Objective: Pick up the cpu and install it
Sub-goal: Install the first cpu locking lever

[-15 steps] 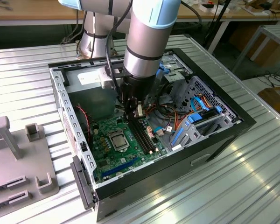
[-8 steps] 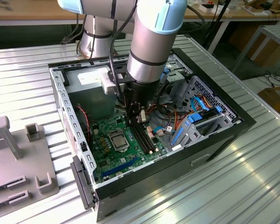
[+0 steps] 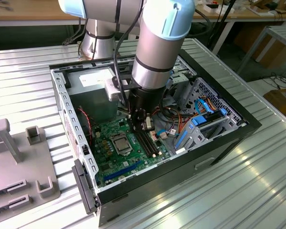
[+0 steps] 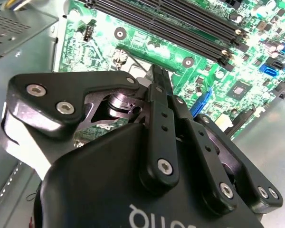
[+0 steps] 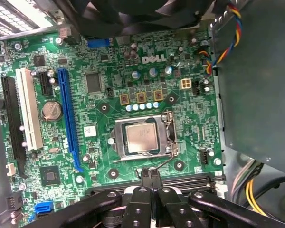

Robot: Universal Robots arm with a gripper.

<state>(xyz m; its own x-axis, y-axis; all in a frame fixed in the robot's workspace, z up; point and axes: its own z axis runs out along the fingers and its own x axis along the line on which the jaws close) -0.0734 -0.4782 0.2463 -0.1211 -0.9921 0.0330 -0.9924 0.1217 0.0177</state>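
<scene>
Cpu (image 5: 141, 137) seated flat inside silver-framed socket (image 5: 118, 142) on green motherboard (image 5: 109, 71), within open computer case (image 3: 219, 138) on ribbed metal worktop (image 3: 257, 181). Pincer (image 5: 150, 174) empty, fingers (image 5: 145, 176) pressed together, poised just beside socket edge, above black memory slots (image 4: 180, 33); apart from cpu.

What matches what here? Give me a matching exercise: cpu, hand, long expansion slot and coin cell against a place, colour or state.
Things:
1. cpu
2. hand
3. long expansion slot
4. coin cell

Place, colour or state:
a. blue
b. shut, holding nothing
c. round disc beside the white slot
d. lying in the socket on the green board

Pairs: 1-d, 2-b, 3-a, 4-c.
</scene>
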